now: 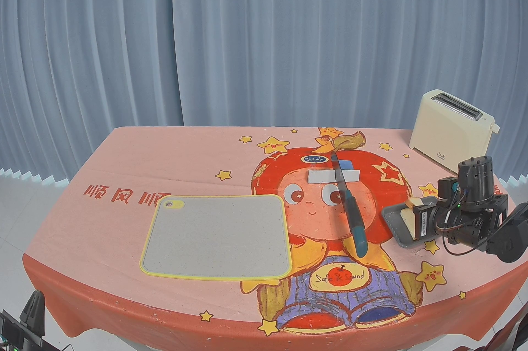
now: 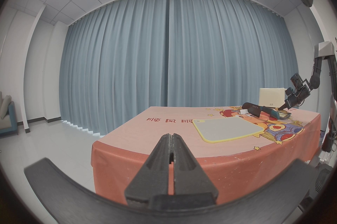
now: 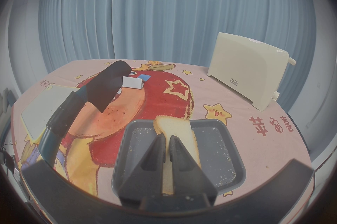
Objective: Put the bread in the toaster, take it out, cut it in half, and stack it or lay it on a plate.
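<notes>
Bread slice (image 3: 177,130), pale, clamped between shut fingers of right gripper (image 3: 166,140), at dark grey tray (image 3: 228,165), lower centre.
Lower onto the tray, let go.

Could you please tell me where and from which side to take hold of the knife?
Grip the knife, probably by its teal handle, from above with the left claw across it: the handle points toward the robot's side, while the dark blade is propped on a white block.

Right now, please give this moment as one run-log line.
phase: placing | right gripper: shut on bread, upright in tray | left gripper: shut, off table | knife: lying mid-table | toaster: far right
</notes>
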